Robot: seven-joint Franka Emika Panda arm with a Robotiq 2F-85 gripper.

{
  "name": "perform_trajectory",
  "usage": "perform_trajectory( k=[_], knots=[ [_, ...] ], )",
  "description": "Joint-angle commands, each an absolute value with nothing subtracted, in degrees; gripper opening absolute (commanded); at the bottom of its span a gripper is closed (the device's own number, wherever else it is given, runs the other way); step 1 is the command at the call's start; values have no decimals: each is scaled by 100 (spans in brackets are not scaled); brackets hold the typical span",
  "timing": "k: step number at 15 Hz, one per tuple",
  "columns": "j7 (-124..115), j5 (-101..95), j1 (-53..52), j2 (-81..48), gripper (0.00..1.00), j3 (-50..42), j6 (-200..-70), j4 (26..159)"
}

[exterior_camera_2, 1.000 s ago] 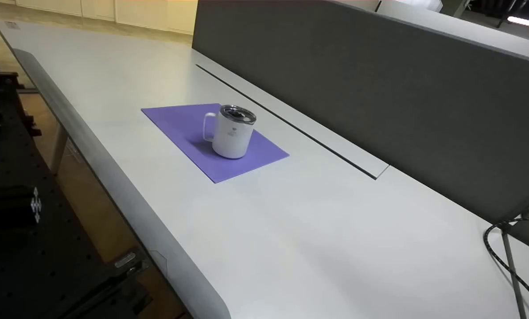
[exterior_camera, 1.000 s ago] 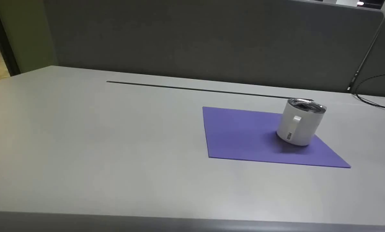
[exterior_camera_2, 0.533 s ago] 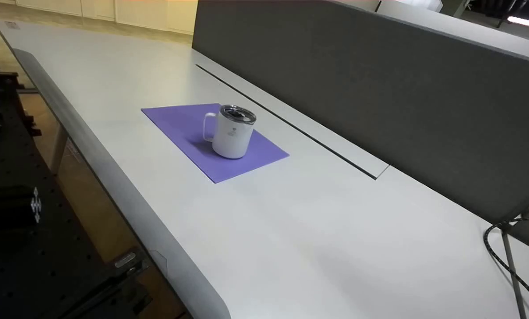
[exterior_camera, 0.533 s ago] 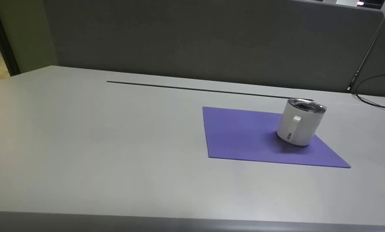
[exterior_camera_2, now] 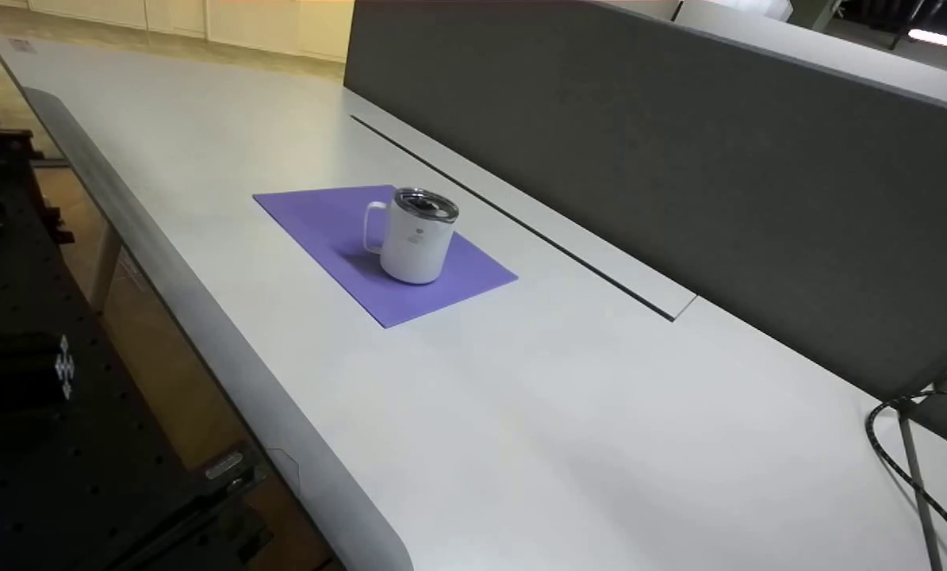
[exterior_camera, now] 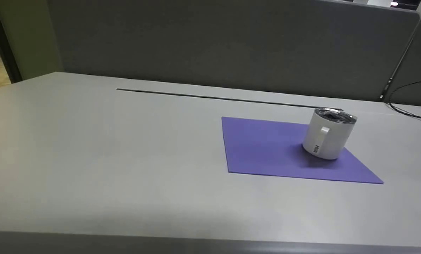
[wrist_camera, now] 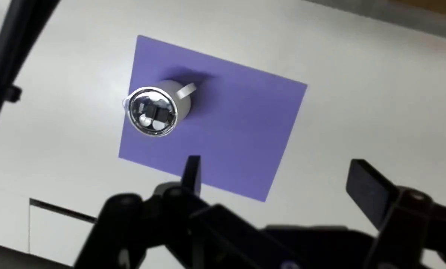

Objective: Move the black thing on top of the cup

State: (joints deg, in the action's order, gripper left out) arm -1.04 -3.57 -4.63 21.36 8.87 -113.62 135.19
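In my wrist view the gripper (wrist_camera: pixel 275 168) stands wide, its fingers (wrist_camera: pixel 192 173) well apart, with nothing in hold. At its 10 o'clock, well clear, I find the lid (wrist_camera: pixel 152 100) seated on the white cup (wrist_camera: pixel 180 102); a dark piece (wrist_camera: pixel 163 114) shows on the lid, its outline lost to me in glare. The cup stands upright, handle (wrist_camera: pixel 186 90) toward 2 o'clock, on the 10 o'clock side of the purple mat (wrist_camera: pixel 241 119). I record a pale table (exterior_camera: pixel 126 148) beneath and, in both exterior views, a dark grey partition (exterior_camera: pixel 214 46) beyond.
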Motion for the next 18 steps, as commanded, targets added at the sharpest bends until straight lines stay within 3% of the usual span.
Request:
perform_trajectory(
  k=[1,11,18],
  knots=[
    [-64,-859,-148,1424,100,563,-11836,13172],
    [-407,-1121,480,-435,100,-333,-11986,12284],
    [-84,-1120,410,-253,100,-330,-12337,12589]
  ],
)
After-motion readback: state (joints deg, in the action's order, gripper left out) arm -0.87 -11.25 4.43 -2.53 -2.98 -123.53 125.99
